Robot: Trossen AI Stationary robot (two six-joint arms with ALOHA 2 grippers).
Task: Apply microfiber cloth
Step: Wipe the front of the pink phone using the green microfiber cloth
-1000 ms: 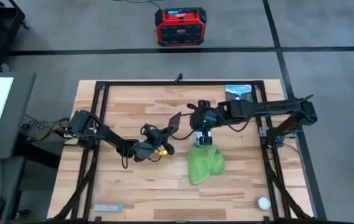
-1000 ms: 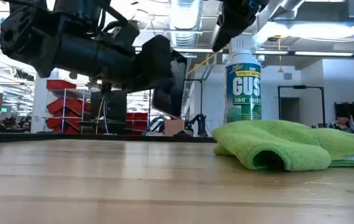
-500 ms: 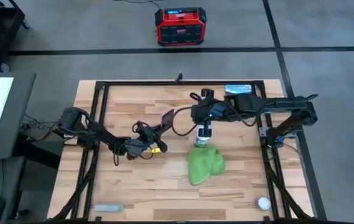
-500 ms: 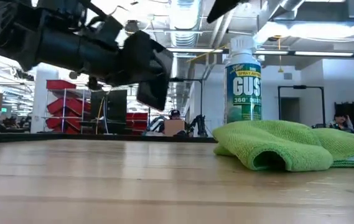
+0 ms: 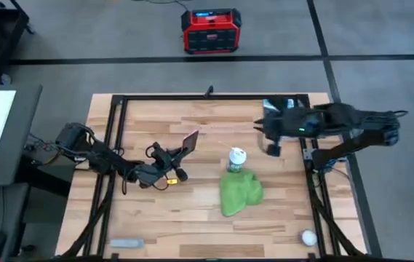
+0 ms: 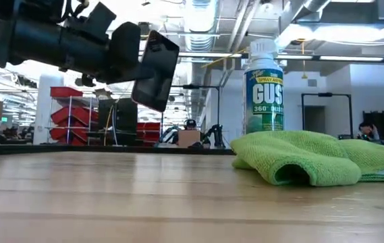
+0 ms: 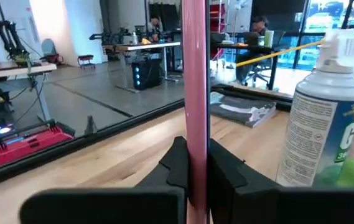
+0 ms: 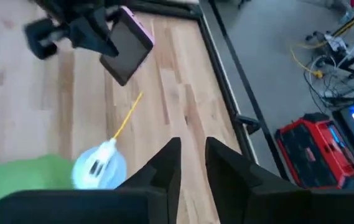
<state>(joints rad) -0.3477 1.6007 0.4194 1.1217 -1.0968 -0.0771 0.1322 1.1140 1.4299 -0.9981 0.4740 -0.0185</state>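
Left jaws (image 7: 192, 165) pinching pink phone (image 6: 154, 70); right jaws (image 8: 192, 158) slightly spread; "GUST" spray can (image 6: 263, 91) behind microfiber cloth (image 6: 306, 156).

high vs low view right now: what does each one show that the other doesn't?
Only high: the right gripper pulled back toward the table's right frame, a white ball at the near right corner, and the red case on the floor. Only low: the spray can's label. Both: the left gripper holding the pink phone in the air, the spray can, and the microfiber cloth.
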